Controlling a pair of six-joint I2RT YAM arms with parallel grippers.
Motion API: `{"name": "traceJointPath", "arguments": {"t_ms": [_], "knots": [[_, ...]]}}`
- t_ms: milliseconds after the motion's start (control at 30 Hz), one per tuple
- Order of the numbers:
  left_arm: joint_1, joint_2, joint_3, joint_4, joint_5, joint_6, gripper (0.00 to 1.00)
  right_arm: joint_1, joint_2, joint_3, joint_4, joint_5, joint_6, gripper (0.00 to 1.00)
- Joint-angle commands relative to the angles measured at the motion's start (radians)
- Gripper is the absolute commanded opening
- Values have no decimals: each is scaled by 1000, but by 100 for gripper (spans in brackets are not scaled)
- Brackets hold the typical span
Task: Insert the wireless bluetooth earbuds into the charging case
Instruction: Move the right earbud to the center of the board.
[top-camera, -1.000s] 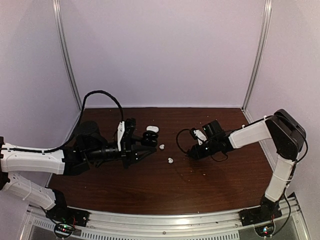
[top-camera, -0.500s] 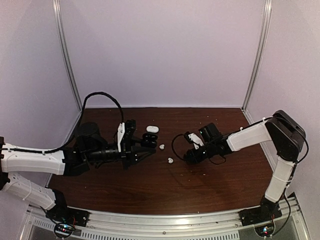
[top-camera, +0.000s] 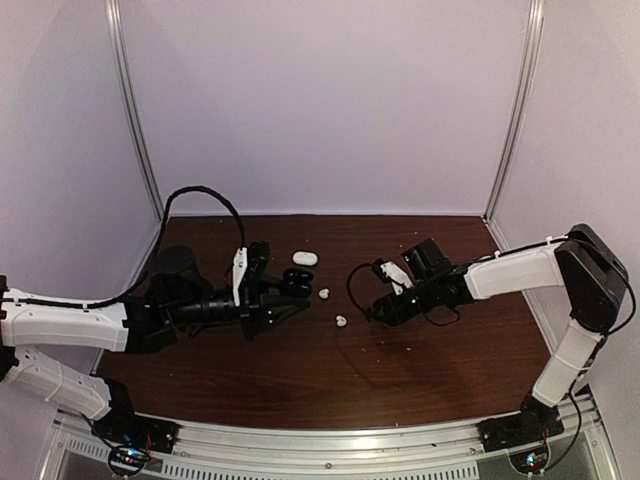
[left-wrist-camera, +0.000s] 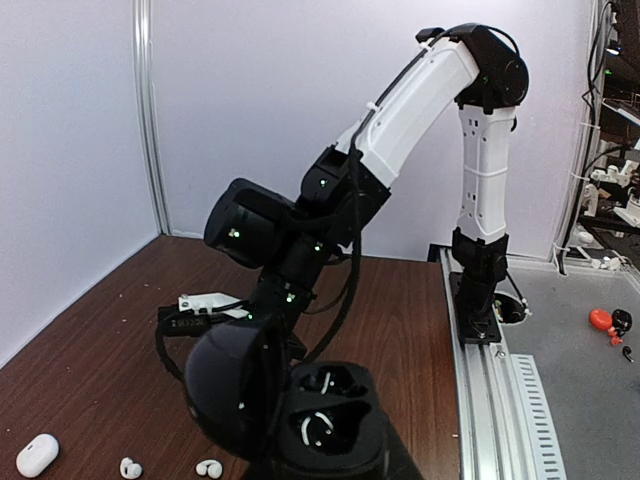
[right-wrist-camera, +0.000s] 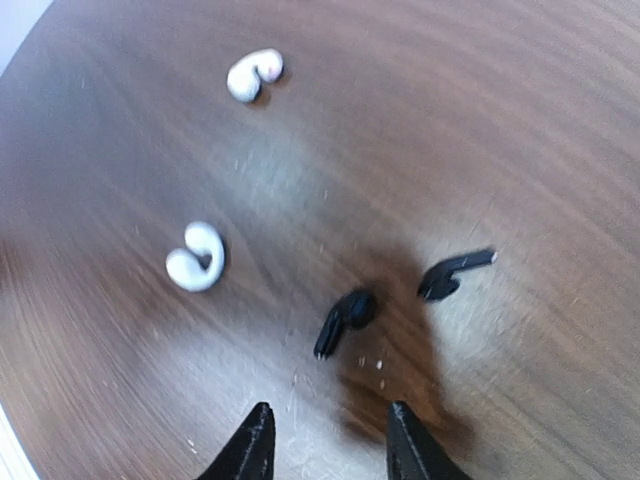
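Observation:
A black round charging case (left-wrist-camera: 325, 420) fills the bottom of the left wrist view, lid (left-wrist-camera: 232, 385) swung open and both wells showing. My left gripper (top-camera: 284, 287) is shut on it above the table; its fingers are hidden under the case. Two black earbuds (right-wrist-camera: 345, 318) (right-wrist-camera: 452, 274) lie on the wood just ahead of my right gripper (right-wrist-camera: 330, 445), which is open with nothing between its fingertips (right-wrist-camera: 258, 440). Two white earbuds (right-wrist-camera: 197, 258) (right-wrist-camera: 254, 75) lie farther on. From above, the right gripper (top-camera: 373, 316) sits low beside a white earbud (top-camera: 342, 321).
A white oval case (top-camera: 305, 258) lies at the back of the brown table (top-camera: 300, 380), with another white earbud (top-camera: 323, 294) near the left gripper. A rail (top-camera: 330, 445) runs along the near edge. Pale walls enclose the table.
My right gripper has moved left and down toward the white earbud, and its jaws have parted. The left arm and the case have barely shifted.

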Motion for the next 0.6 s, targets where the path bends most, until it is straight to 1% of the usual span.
{"name": "traceJointPath", "arguments": {"t_ms": [0,100,233,400,567], "knots": [[10,-27,1,36,-10,10,4,-6,17,102,-55,28,14,41],[12,-29,0,37,-14,10,4,-3,49,141,-69,24,14,41],[14,-30,-4,43,-5,13,4,9,100,196,-103,29,1,38],[14,-49,-30,83,8,39,4,19,156,239,-134,53,-10,37],[13,-61,-41,104,91,108,4,20,181,252,-144,90,-20,38]]}}
